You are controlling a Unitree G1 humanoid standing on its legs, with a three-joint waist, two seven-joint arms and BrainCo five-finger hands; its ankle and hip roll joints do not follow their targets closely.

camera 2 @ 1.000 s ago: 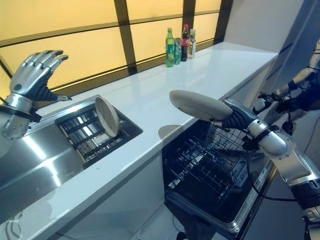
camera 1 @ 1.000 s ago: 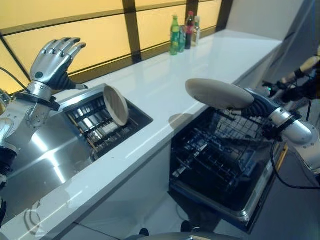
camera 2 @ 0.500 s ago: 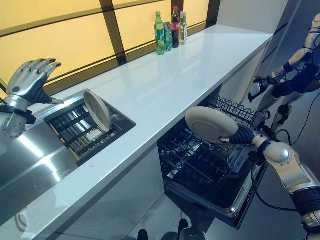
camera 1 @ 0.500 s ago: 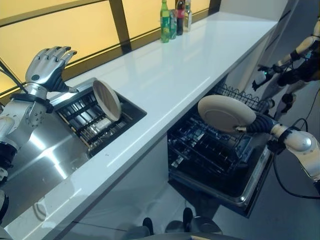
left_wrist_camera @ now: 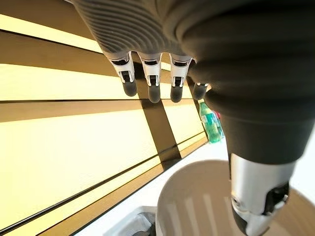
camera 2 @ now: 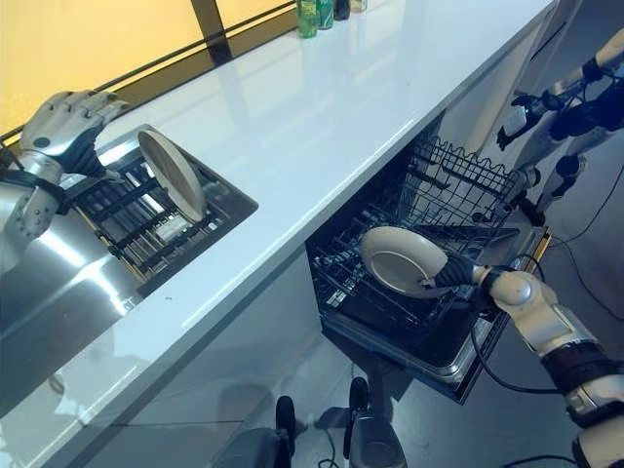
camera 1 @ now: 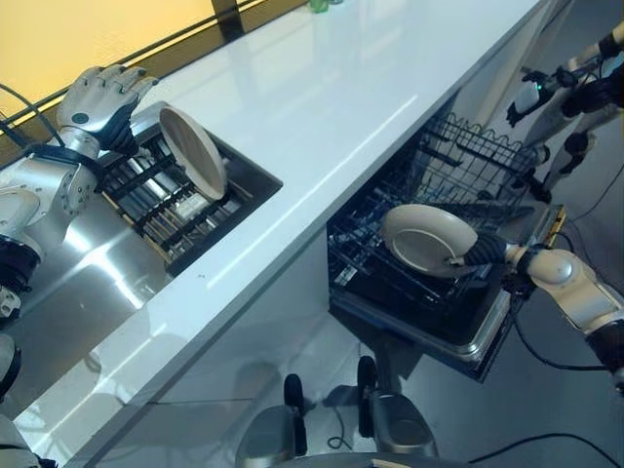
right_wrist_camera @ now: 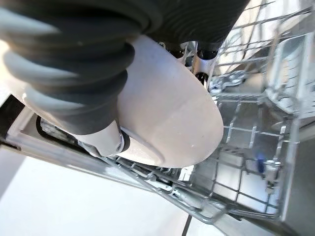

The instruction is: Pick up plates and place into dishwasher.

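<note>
My right hand (camera 1: 485,255) is shut on the rim of a beige plate (camera 1: 426,239), thumb over its edge. The plate is tilted, underside up, low over the wire lower rack (camera 2: 363,292) of the open dishwasher; the right wrist view has the plate (right_wrist_camera: 172,113) just above the rack's wires. A second beige plate (camera 1: 192,151) stands on edge in the dark drying rack (camera 1: 161,200) inside the sink. My left hand (camera 1: 95,97) hovers open just behind that plate, its fingers (left_wrist_camera: 150,73) straight above the plate (left_wrist_camera: 197,201), not touching it.
A long white counter (camera 1: 322,88) runs between the steel sink (camera 1: 78,283) and the dishwasher. The upper wire basket (camera 1: 458,161) is pulled out behind the held plate. Bottles (camera 2: 314,12) stand at the counter's far end. Another robot (camera 1: 575,93) stands at the right.
The camera has tilted down. My right hand has lowered the plate from counter height down to the dishwasher's lower rack. My left hand has dropped closer to the plate in the sink.
</note>
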